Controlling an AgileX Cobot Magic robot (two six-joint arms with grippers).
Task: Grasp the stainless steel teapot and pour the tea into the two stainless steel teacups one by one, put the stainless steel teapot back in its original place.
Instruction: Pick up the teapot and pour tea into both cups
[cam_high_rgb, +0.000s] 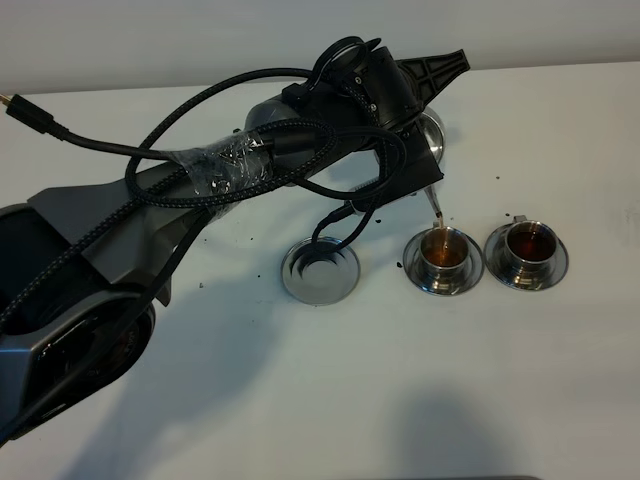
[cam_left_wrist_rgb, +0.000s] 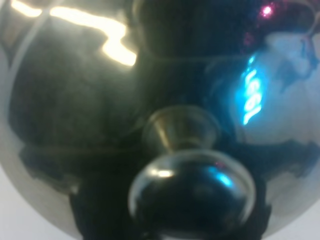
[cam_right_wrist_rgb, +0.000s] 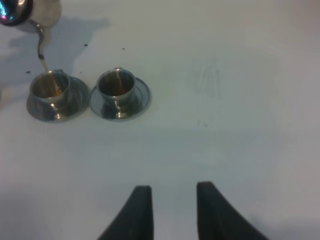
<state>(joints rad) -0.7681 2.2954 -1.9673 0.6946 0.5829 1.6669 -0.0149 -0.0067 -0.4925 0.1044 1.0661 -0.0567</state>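
Teapot (cam_right_wrist_rgb: 27, 12) spout above one teacup (cam_right_wrist_rgb: 49, 86), perhaps a thin stream.

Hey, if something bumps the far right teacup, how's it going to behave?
Probably sloshes: the right teacup looks well filled with dark tea. It stands on a polished saucer, so it may slide. Its smooth steel likely slips in a pincer.

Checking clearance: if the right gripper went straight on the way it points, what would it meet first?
Probably only bare table; the right gripper points past the two teacups, which sit off to one side. Depth is unclear.
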